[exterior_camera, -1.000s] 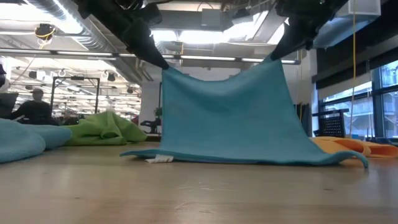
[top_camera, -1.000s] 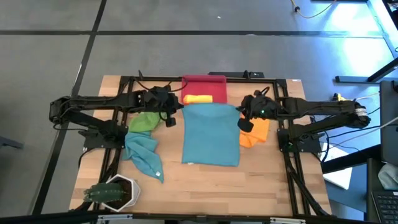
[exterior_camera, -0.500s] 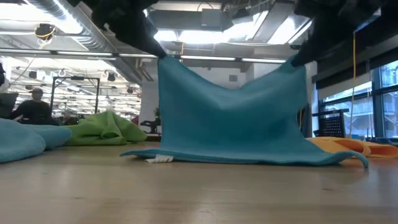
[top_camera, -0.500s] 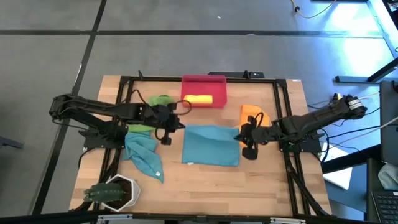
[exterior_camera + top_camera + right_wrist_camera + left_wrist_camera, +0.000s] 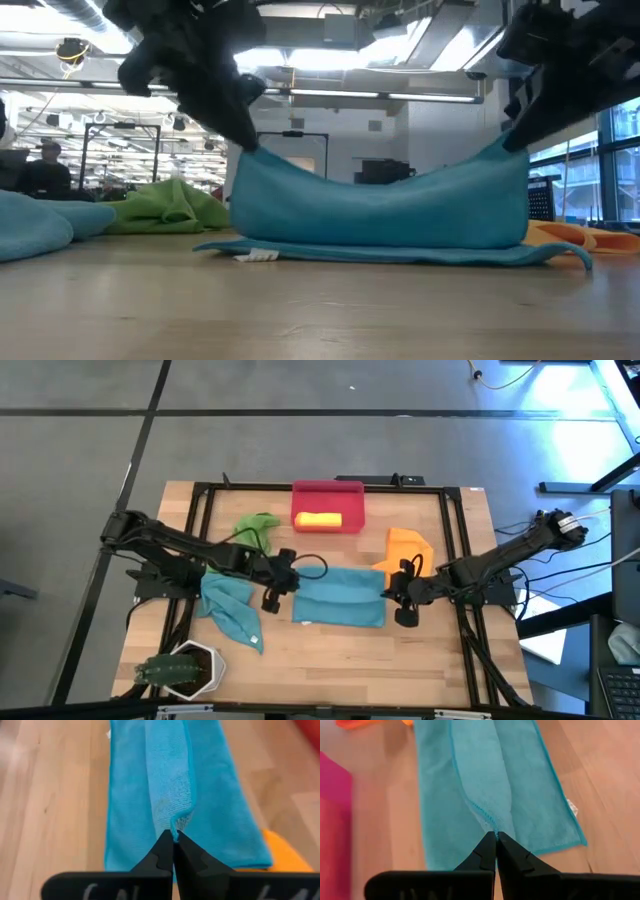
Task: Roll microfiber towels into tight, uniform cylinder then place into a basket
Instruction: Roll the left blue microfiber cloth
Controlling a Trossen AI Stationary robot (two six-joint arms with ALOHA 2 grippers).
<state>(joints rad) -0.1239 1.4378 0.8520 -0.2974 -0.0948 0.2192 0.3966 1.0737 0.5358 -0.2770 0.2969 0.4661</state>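
The wooden table (image 5: 330,650) carried a folded teal-blue towel (image 5: 338,600) at its centre, long axis running 9 to 3 o'clock, its upper layer lifted and sagging between two pinched corners. The left gripper (image 5: 281,582) was clamped on the 9 o'clock corner, the right gripper (image 5: 393,588) on the 3 o'clock corner, both arms stretched low and inward. The red-pink basket (image 5: 327,495) sat at 12 o'clock holding a yellow roll (image 5: 318,519). The orange towel (image 5: 408,547) lay partly hidden behind the right arm.

You see a wooden table (image 5: 330,650) on a grey floor (image 5: 300,440), bright ceiling lights (image 5: 330,55) and big windows (image 5: 600,170) behind it
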